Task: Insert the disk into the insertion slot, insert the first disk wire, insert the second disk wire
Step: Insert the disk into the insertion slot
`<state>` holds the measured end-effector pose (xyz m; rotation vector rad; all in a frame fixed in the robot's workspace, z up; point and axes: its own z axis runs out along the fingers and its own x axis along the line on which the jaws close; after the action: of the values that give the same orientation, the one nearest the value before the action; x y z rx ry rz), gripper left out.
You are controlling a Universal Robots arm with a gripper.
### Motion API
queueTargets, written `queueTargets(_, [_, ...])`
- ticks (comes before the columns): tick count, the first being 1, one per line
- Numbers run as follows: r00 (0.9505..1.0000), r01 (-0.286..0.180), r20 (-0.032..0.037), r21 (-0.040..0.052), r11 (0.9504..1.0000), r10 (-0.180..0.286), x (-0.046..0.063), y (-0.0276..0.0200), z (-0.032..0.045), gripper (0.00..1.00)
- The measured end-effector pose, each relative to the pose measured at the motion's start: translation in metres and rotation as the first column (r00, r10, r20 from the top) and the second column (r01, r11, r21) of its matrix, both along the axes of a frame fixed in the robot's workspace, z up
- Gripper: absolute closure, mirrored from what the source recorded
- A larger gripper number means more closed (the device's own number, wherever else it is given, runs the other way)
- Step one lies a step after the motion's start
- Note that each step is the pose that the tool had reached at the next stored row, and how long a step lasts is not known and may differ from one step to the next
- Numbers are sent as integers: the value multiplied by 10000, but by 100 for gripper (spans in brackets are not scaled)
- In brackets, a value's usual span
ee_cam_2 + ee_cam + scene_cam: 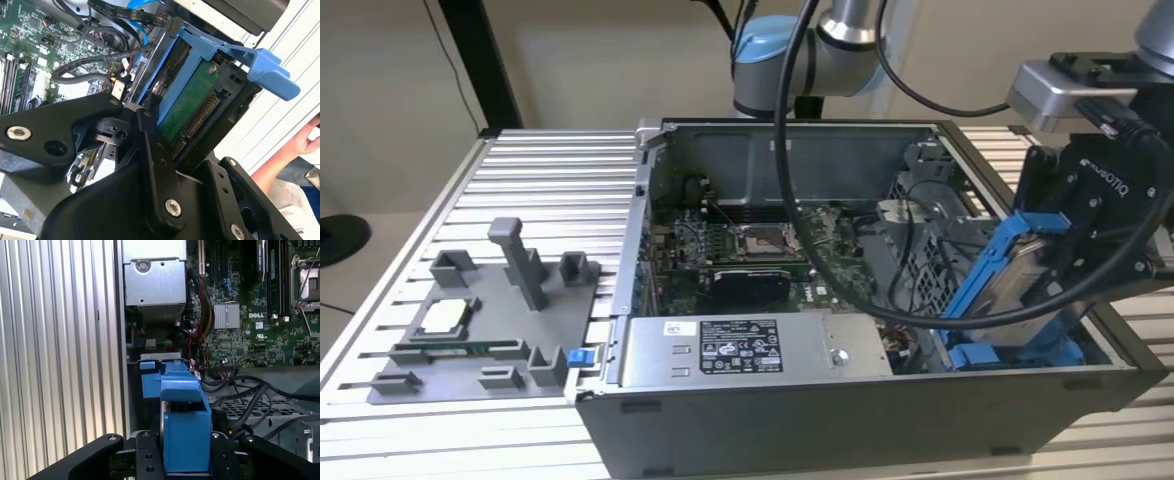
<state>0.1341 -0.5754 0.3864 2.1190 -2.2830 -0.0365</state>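
My gripper (pixel 1067 255) is shut on the disk (pixel 1007 290), a flat drive in a bright blue carrier frame. I hold it tilted over the open computer case (pixel 854 400), at the exterior view's right. Its lower end reaches down to the blue insertion slot (pixel 1014 352) in the case's near corner. In the second wrist view the disk's green board and connector (pixel 192 107) face up between the black fingers (pixel 150 150). The first wrist view has the blue carrier (pixel 186 440) clamped in the gripper (pixel 186 462), with the slot's blue parts (pixel 150 382) beyond. Loose black wires (pixel 245 390) lie beside the slot.
A grey labelled power-supply box (pixel 720 350) sits along the case's front, with the motherboard (pixel 747 250) behind it. A grey fixture plate (pixel 467 320) with small parts lies on the slatted table at the exterior view's left. A person's hand (pixel 305 140) is near the case.
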Motion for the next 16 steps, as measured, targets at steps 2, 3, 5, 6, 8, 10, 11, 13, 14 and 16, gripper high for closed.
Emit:
queueTargets(2, [10000, 2, -3, -4, 10000, -2, -2, 0, -25, 100])
queueTargets(3, [10000, 3, -3, -1, 10000, -3, -2, 0, -39, 100])
queueTargets(5, [10000, 0, 3, 14, 10000, 0, 0, -1, -69, 100])
queueTargets(6, [10000, -1, 0, 4, 10000, 1, 1, 0, -72, 100])
queueTargets(8, [10000, 0, 0, 2, 10000, 0, 0, 0, -73, 100])
queueTargets(10, [10000, 0, 0, 1, 10000, 0, 0, 0, -74, 100])
queueTargets(11, [10000, 0, 0, 2, 10000, 0, 0, 0, -75, 100])
queueTargets(13, [10000, 0, 0, 2, 10000, 0, 0, 0, -75, 100])
queueTargets(14, [10000, 0, 0, 3, 10000, 0, 0, 0, -75, 100])
queueTargets(16, [10000, 1, -5, 3, 10000, -1, 0, 0, -75, 100])
